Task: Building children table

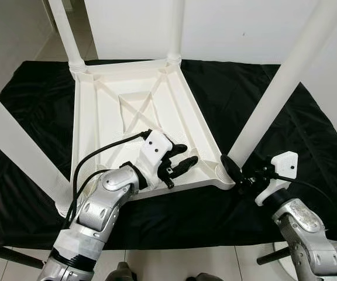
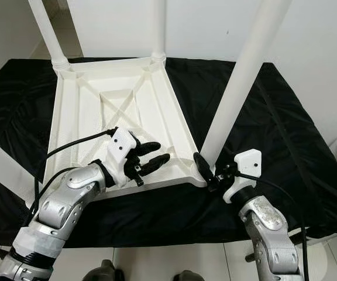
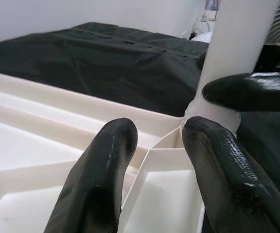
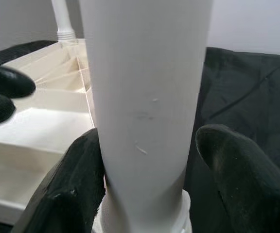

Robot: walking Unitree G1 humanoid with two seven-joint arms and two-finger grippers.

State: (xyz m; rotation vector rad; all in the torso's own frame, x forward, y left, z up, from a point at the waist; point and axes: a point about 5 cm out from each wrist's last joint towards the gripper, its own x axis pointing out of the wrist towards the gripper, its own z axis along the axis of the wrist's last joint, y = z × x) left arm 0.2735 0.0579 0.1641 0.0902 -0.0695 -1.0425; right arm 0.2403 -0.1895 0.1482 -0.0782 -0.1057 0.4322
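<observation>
White plastic table [image 1: 133, 117] lies upside down on black cloth [image 1: 309, 146], legs poking up. Left gripper [image 1: 180, 161] hovers over tabletop near front right corner, fingers [image 3: 101, 179] apart, nothing held. Right gripper [image 1: 239, 174] at foot of front right leg [image 1: 274, 93]. Head views show dark fingers bunched at leg socket, grip hard to judge. Right wrist view is clearer: fingers [image 4: 72, 189] straddle leg, one looks pressed to it, other seems just off it. Left wrist view shows table ribs close up.
</observation>
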